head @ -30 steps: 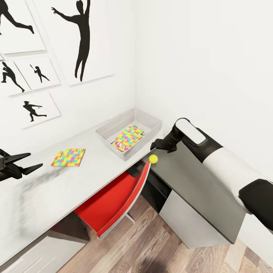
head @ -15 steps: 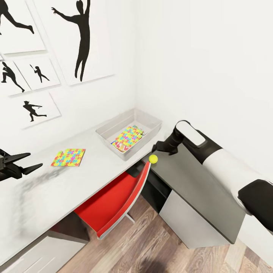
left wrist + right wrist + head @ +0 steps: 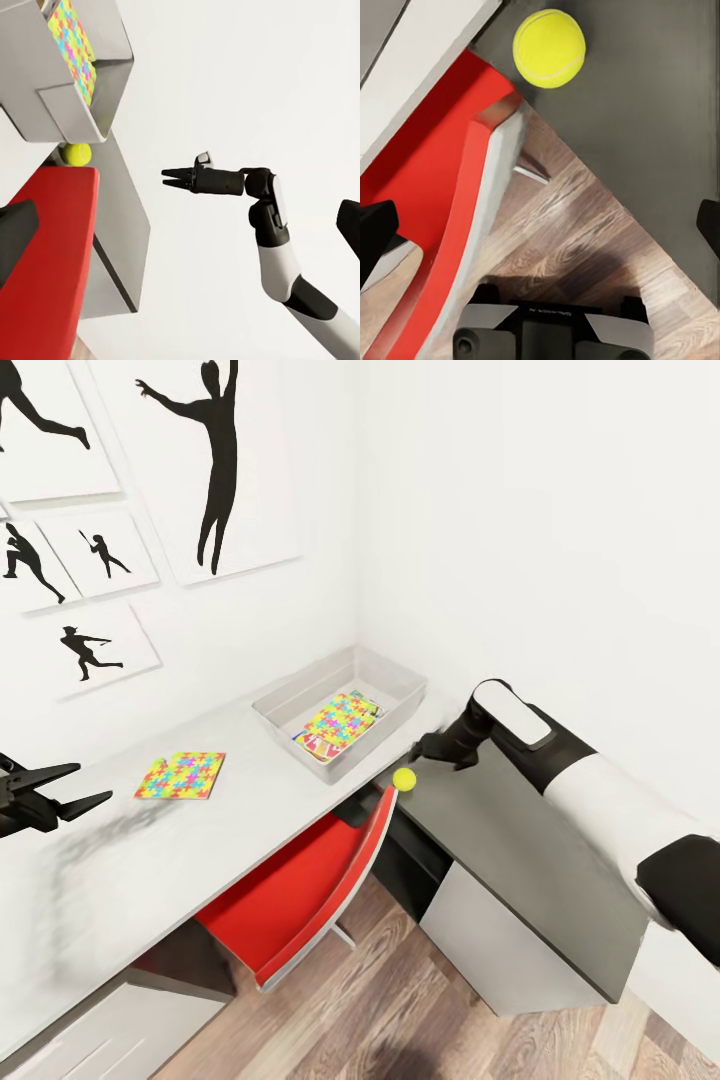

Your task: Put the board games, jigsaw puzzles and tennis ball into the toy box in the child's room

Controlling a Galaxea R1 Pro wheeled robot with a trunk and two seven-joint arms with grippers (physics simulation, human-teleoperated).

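The tennis ball (image 3: 404,779) lies at the corner edge of the dark grey cabinet section (image 3: 500,830), just above the red chair's back. My right gripper (image 3: 422,751) hovers open a little behind and right of the tennis ball (image 3: 549,48), which lies ahead of the spread fingers. The toy box (image 3: 290,693) stands at the far end of the table (image 3: 200,840). In it lies one jigsaw puzzle (image 3: 340,722) on top of a red-edged board game. A second jigsaw puzzle (image 3: 181,775) lies flat on the table. At the left, my left gripper (image 3: 95,783) is open and holds nothing.
A red chair (image 3: 310,880) is tucked under the table, its back touching the corner below the ball. White walls close in behind and right of the toy box. Black silhouette pictures (image 3: 215,460) hang above the table. Wood floor (image 3: 400,1010) lies in front.
My right gripper has drawn back slightly to the right, away from the toy box corner. The ball, the puzzles and the left gripper have not moved.
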